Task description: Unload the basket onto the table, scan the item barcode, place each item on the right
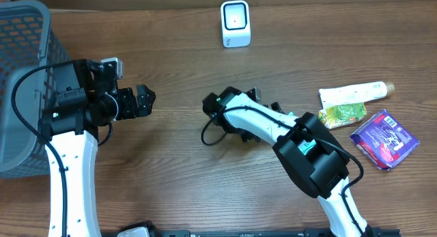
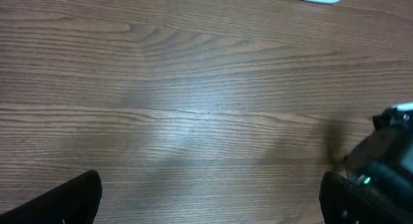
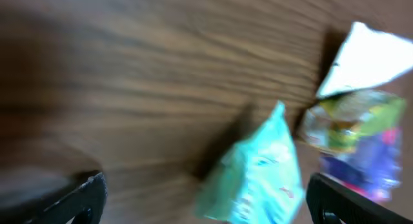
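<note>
my right jaws [image 3: 206,188] stand released; the teal packet [image 3: 258,169] lies on the bench [image 3: 129,88] between them, off-centre, long axis tilted. left jaws [image 2: 210,198] released, farther off.

Your left arm [image 1: 68,165] is a smooth white link topped by blocky black joint housings, with a thin black cable [image 1: 15,93] looping out beside them. Your right arm [image 1: 259,122] has the same white shell with a black cable along it, a large black housing with the teal packet showing through its gap, and a small green light [image 1: 220,98]. The left tool [image 2: 210,201] and right tool [image 3: 216,195] show dull black fingers [image 3: 80,198].
</note>
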Tool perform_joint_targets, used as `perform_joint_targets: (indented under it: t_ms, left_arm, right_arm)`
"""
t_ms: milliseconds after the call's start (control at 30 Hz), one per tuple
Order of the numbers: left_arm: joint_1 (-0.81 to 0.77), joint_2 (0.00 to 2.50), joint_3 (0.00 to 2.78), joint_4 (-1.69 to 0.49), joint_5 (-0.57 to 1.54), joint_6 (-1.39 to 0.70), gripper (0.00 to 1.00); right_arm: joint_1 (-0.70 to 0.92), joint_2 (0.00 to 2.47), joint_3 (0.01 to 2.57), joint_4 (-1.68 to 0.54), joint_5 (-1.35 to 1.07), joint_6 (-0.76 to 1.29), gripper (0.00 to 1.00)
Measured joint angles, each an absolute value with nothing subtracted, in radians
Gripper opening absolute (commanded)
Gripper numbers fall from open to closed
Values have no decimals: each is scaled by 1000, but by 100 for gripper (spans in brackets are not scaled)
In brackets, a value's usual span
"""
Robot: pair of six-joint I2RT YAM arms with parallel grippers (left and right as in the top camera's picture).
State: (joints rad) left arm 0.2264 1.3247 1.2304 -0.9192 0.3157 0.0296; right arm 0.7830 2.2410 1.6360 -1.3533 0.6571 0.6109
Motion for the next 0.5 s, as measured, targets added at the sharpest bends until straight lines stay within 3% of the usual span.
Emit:
perform_joint_targets:
  t_ms: [300, 500]
  left_arm:
    - [226, 1325, 1230, -919, 315, 30, 100]
    - [226, 1325, 1230, -919, 315, 30, 100]
  right_arm:
    - [622, 2109, 1707, -1275, 369, 666, 95]
    - [403, 1768, 1666, -1200, 112, 677, 95]
